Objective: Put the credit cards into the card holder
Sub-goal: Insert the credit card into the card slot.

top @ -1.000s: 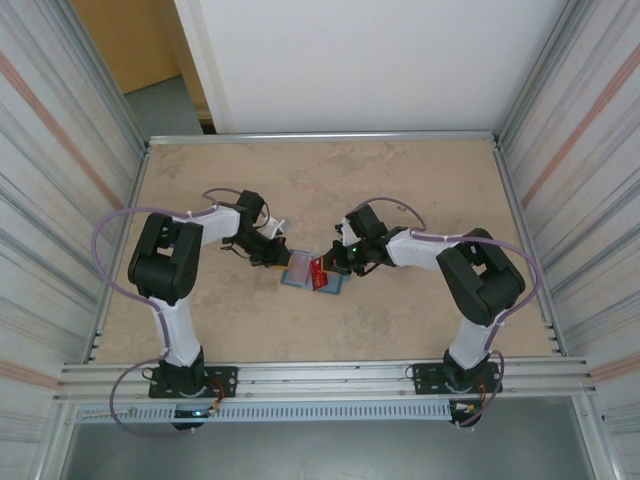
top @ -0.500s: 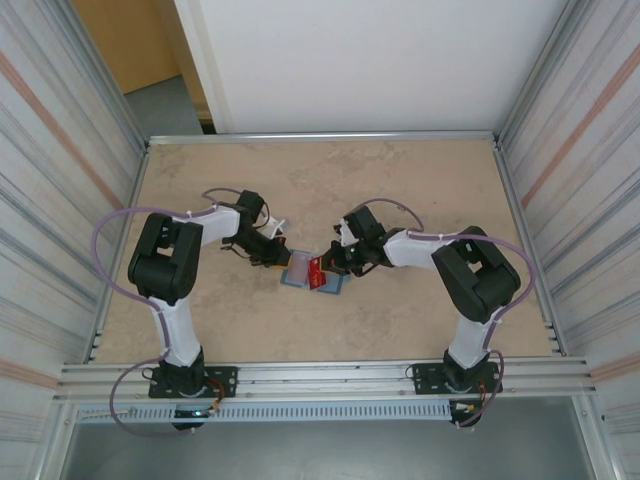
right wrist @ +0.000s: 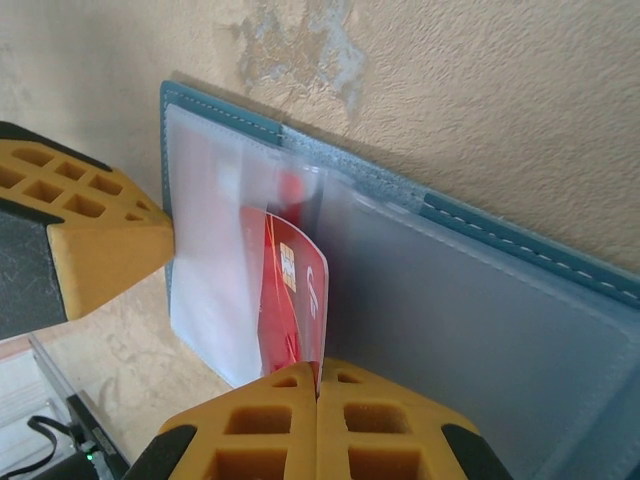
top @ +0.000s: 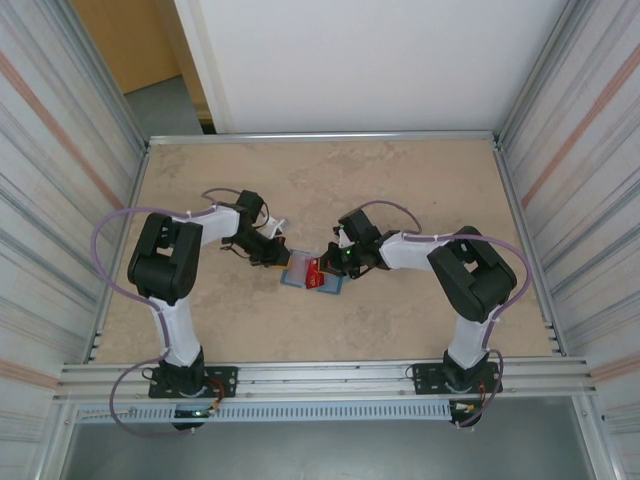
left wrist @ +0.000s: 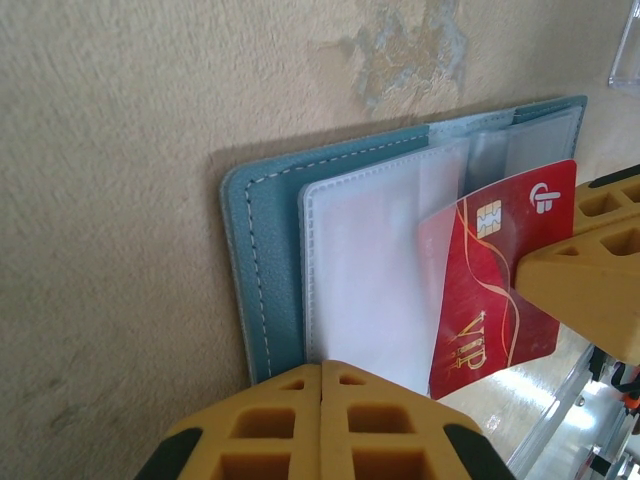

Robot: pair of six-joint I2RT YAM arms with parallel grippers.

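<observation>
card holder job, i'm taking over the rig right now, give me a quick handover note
Left end effector: shut, tips at the edge of the open card holder, by its clear sleeves. I cannot tell whether it pinches a sleeve.
Right end effector: shut on a red card.
Things: the card holder lies open on the table. The red card is tilted, one end tucked under a clear sleeve and the rest sticking out.
Done: insertion started.
Left: push the card fully in, release, then deal with any other cards.

A clear plastic case (top: 280,226) lies on the mottled beige table (top: 400,180) between ribbed metal walls (top: 60,150).
</observation>
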